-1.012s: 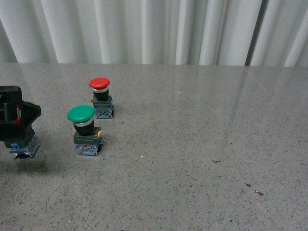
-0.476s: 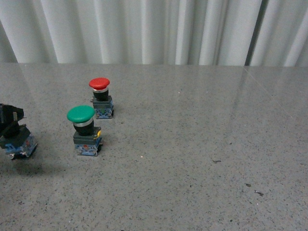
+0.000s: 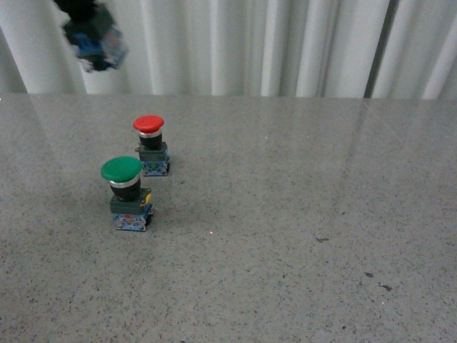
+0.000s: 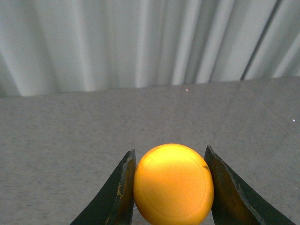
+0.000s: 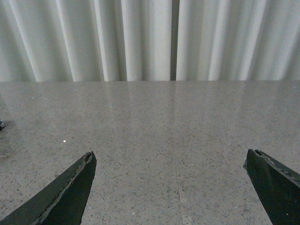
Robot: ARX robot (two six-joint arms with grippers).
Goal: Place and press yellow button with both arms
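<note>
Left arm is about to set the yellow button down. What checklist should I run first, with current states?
1. Grip: yellow button clamped in left gripper: ok.
2. Button held clear of the table, high in the front view: ok.
3. Pressing arm: right gripper open, empty: ok.
4. Bare table right of green button and red button: ok.
5. Button upright in the grip: cannot tell, blurred.

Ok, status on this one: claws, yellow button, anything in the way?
Left claw shut on yellow button, high above the table. Right claw open, empty. Green button and red button upright on it, untouched.
</note>
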